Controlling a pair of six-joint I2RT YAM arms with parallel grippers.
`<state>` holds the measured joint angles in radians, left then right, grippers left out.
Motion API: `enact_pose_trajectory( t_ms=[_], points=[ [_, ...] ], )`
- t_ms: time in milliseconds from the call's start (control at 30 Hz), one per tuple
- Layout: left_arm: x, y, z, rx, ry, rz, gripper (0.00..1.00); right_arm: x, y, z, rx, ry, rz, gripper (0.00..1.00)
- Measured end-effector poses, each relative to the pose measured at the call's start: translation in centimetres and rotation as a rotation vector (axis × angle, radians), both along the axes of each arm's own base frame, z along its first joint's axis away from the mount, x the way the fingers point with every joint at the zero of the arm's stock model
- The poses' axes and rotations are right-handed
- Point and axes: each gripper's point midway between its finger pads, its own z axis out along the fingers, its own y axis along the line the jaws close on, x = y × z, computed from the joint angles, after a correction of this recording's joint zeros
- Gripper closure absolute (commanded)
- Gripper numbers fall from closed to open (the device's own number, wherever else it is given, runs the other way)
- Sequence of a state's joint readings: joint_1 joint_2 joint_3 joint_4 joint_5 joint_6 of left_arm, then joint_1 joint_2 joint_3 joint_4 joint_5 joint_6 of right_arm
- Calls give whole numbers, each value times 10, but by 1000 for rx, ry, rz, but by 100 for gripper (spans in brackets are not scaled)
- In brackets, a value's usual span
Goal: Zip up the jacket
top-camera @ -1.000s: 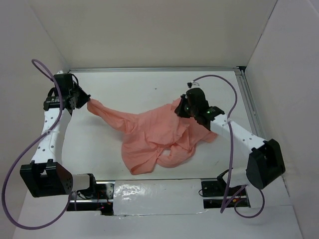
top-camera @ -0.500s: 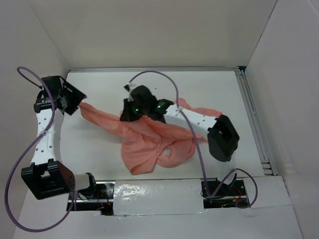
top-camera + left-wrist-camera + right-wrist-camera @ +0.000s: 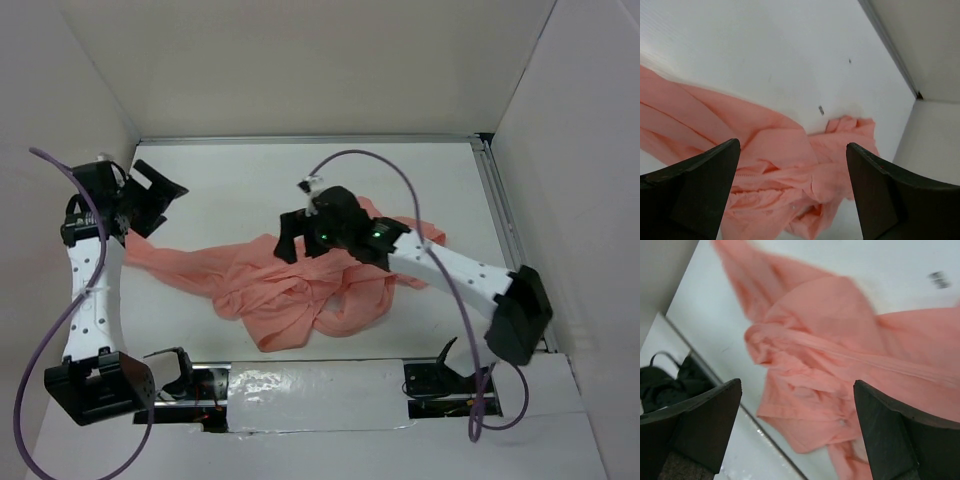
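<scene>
The salmon-pink jacket (image 3: 300, 285) lies crumpled in the middle of the white table, one sleeve (image 3: 165, 265) stretched out to the left. My left gripper (image 3: 158, 200) hangs open above that sleeve's end, holding nothing. In the left wrist view the jacket (image 3: 780, 165) lies beyond the open left gripper (image 3: 792, 187), a zipper edge showing among its folds. My right gripper (image 3: 292, 237) stands open over the jacket's upper middle. In the right wrist view the jacket (image 3: 840, 365) lies below the empty right gripper (image 3: 797, 427), a seam line running across it.
White walls close in the table on three sides. A metal rail (image 3: 505, 225) runs along the right edge. A shiny taped strip (image 3: 310, 390) and the arm bases sit at the near edge. Purple cables (image 3: 375, 165) loop over both arms.
Both grippers have opened and let go of the jacket. The left sleeve has dropped onto the table. The right arm carried its fabric leftward to the middle, then released it.
</scene>
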<state>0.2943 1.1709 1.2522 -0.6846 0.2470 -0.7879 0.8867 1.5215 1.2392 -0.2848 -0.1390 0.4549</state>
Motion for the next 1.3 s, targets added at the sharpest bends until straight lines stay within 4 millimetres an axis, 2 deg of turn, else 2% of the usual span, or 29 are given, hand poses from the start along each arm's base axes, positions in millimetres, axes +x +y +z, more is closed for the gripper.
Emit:
enact_pose_trajectory(
  t_ms=[67, 133, 200, 300, 400, 500, 600, 700, 833, 1000, 1033, 1067, 1100, 1133, 1167, 1233, 1300],
  points=[
    [-3, -23, -12, -41, 4, -85, 1, 13, -40, 15, -7, -74, -119, 0],
    [-9, -54, -37, -82, 45, -191, 1, 21, -77, 19, -35, -114, -222, 0],
    [-21, -95, -72, -105, 134, -323, 1, 28, -115, 10, -82, -132, -330, 0],
    [-38, -152, -108, -61, 256, -516, 1, 34, -158, -19, -178, -111, -450, 0],
    [-57, -198, -137, 36, 370, -656, 1, 26, -185, -52, -284, -79, -475, 0],
    [-78, -217, -157, 134, 453, -714, 1, 21, -191, -63, -353, -105, -414, 0],
    [-91, -212, -161, 180, 494, -678, 1, 27, -192, -61, -399, -154, -376, 0],
    [-95, -190, -160, 197, 534, -551, 1, 40, -186, -68, -470, -180, -328, 0],
    [-110, -161, -162, 170, 637, -311, 1, 55, -176, -94, -585, -175, -239, 2],
    [-144, -131, -191, 125, 742, -189, 1, 69, -164, -122, -686, -160, -161, 15],
    [-151, -126, -199, 118, 772, -175, 1, 71, -164, -124, -698, -159, -160, 22],
    [-158, -122, -205, 114, 799, -162, 1, 73, -165, -127, -712, -160, -163, 41],
    [-162, -119, -211, 112, 817, -155, 1, 74, -167, -129, -725, -160, -169, 50],
    [-166, -117, -214, 111, 830, -152, 1, 76, -169, -130, -734, -159, -182, 66],
    [-167, -117, -215, 108, 834, -152, 1, 78, -172, -131, -745, -159, -192, 74],
    [-164, -119, -215, 102, 824, -157, 1, 81, -176, -130, -754, -159, -230, 100],
    [-159, -122, -216, 97, 812, -166, 1, 86, -179, -126, -752, -170, -262, 100]
  ],
)
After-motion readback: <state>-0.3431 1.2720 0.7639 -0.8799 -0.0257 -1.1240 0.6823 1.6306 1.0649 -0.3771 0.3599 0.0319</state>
